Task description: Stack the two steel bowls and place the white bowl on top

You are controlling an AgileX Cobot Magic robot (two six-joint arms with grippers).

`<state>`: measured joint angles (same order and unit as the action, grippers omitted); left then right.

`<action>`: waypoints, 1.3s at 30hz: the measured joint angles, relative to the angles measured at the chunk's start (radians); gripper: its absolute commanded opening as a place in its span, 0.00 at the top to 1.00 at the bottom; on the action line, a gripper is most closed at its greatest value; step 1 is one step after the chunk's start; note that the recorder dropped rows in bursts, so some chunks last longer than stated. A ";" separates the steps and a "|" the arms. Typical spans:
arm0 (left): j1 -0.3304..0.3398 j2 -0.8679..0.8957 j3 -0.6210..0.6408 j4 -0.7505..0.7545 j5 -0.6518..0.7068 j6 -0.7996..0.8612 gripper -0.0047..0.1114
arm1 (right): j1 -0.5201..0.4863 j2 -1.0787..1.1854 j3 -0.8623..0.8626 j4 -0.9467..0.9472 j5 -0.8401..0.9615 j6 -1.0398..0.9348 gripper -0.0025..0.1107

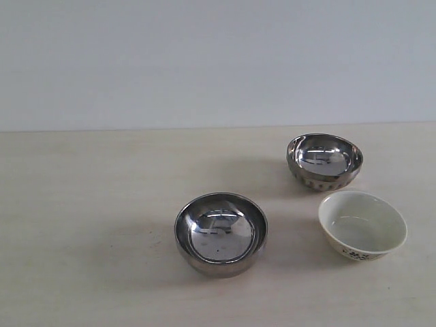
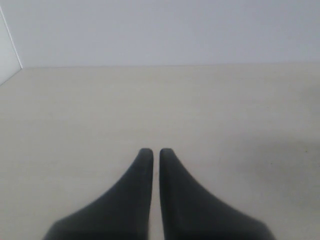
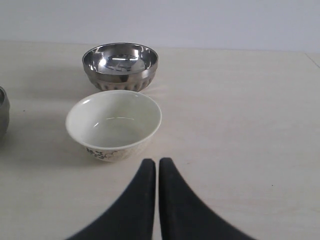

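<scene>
A smooth steel bowl (image 1: 221, 233) stands near the middle of the table. A second steel bowl with a dimpled lower band (image 1: 324, 161) (image 3: 120, 66) sits farther back on the right. Just in front of it stands the white bowl (image 1: 362, 225) (image 3: 114, 123), with a dark floral mark low on its side. All three stand apart and upright. My right gripper (image 3: 157, 163) is shut and empty, a short way in front of the white bowl. My left gripper (image 2: 156, 152) is shut over bare table, with no bowl in its view. Neither gripper shows in the exterior view.
The light wooden table (image 1: 88, 225) meets a plain pale wall (image 1: 204, 61) at the back. In the right wrist view an edge of the smooth steel bowl (image 3: 3, 111) shows beside the white bowl.
</scene>
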<state>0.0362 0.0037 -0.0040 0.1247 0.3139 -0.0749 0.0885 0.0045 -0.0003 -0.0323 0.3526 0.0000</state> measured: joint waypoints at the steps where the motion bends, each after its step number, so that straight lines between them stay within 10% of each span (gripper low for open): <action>1: 0.000 0.000 0.000 0.000 0.000 0.000 0.92 | 0.000 0.000 0.000 0.000 0.000 0.000 0.98; 10: 0.000 0.000 0.000 0.000 0.000 0.000 0.92 | 0.000 0.000 0.001 -0.042 -0.061 -0.019 0.98; 31: 0.000 0.000 0.000 0.000 0.000 0.000 0.92 | 0.000 -0.002 0.001 -0.009 -1.032 0.211 0.98; 39: 0.000 0.000 0.000 0.000 0.000 0.000 0.92 | 0.000 -0.004 -0.148 -0.006 -0.926 0.224 0.98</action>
<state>0.0362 0.0037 -0.0040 0.1247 0.3139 -0.0749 0.0885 0.0009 -0.1479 -0.0388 -0.5734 0.2237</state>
